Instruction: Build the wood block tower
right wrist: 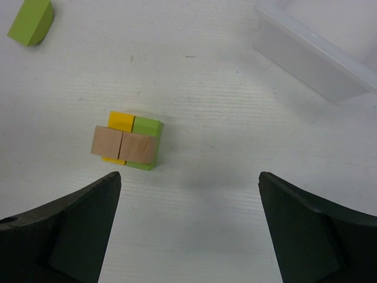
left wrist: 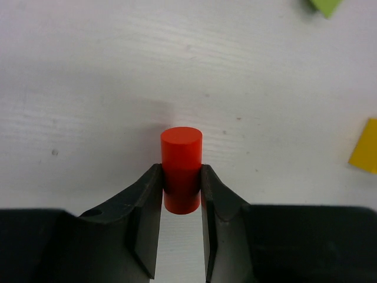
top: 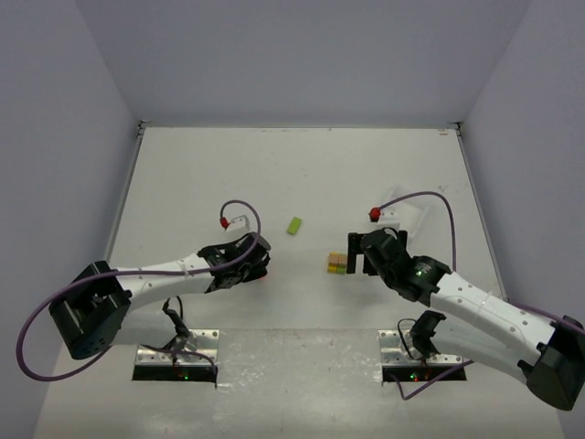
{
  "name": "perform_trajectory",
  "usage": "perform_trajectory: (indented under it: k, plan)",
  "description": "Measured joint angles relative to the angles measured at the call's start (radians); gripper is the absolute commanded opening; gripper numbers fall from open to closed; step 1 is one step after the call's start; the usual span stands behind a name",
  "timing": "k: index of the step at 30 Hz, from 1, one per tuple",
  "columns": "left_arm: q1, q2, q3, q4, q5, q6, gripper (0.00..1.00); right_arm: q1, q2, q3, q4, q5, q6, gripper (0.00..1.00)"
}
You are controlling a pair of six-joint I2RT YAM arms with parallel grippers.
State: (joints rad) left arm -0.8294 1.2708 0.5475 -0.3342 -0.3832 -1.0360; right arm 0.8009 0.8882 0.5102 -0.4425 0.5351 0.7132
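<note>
A red-orange cylinder block is held upright just above the table with my left gripper shut on its lower half. In the top view the left gripper sits left of centre. The tower is a small cluster: a yellow block and a lime green block side by side, with two tan blocks laid across them. My right gripper is open just right of it, nothing between its fingers. A loose lime green block lies apart, further back.
A clear white tray lies at the back right, beyond the right gripper. The left wrist view catches a yellow block edge at the right and a green corner at the top. Grey walls enclose the table.
</note>
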Motion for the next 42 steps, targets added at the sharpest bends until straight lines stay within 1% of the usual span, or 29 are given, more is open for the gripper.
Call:
perform_trajectory:
  k: [2,4,5,6,8,11,15,20,21,23,25,30,32,35,36,42]
  plan:
    - [-0.003,-0.041,0.006,0.079,0.041,0.161,0.04,0.000,-0.003,0.001,0.011,-0.057,-0.012,0.99]
    - [-0.006,-0.116,-0.014,0.221,0.147,0.334,0.11,0.000,-0.003,0.003,0.038,-0.138,-0.034,0.99]
    - [-0.007,-0.160,-0.029,0.292,0.217,0.410,0.10,0.000,-0.003,0.007,0.053,-0.183,-0.045,0.99]
    - [-0.010,-0.205,-0.044,0.364,0.300,0.489,0.05,0.000,-0.003,0.015,0.062,-0.228,-0.055,0.99]
    - [-0.012,-0.267,-0.065,0.474,0.445,0.615,0.00,0.000,-0.003,0.042,0.079,-0.317,-0.071,0.99]
    - [-0.015,-0.302,-0.084,0.572,0.613,0.767,0.00,0.000,-0.003,0.078,0.110,-0.420,-0.085,0.99]
    - [-0.016,-0.288,-0.093,0.597,0.738,0.890,0.00,0.000,-0.005,0.101,0.159,-0.557,-0.087,0.99]
    - [-0.016,-0.268,-0.106,0.610,0.856,0.969,0.00,0.000,-0.005,0.103,0.173,-0.660,-0.082,0.99]
    - [-0.016,-0.266,-0.106,0.612,0.870,0.977,0.00,0.000,-0.005,0.103,0.179,-0.682,-0.081,0.97]
    - [-0.016,-0.265,-0.106,0.620,0.890,0.988,0.00,0.000,0.001,0.103,0.194,-0.726,-0.077,0.90]
    - [-0.016,-0.265,-0.106,0.626,0.904,0.997,0.00,0.000,0.019,0.105,0.217,-0.770,-0.069,0.78]
    - [-0.016,-0.266,-0.107,0.630,0.916,1.006,0.00,0.000,0.071,0.109,0.267,-0.837,-0.049,0.51]
    - [-0.016,-0.273,-0.111,0.630,0.915,1.006,0.00,0.000,0.078,0.110,0.283,-0.848,-0.041,0.46]
    - [-0.016,-0.282,-0.118,0.636,0.912,1.007,0.00,0.001,0.080,0.111,0.300,-0.862,-0.032,0.37]
    - [-0.016,-0.283,-0.119,0.638,0.909,1.007,0.00,0.001,0.079,0.111,0.307,-0.865,-0.030,0.36]
    - [-0.016,-0.283,-0.122,0.651,0.895,1.007,0.00,0.002,0.071,0.111,0.321,-0.877,-0.024,0.20]
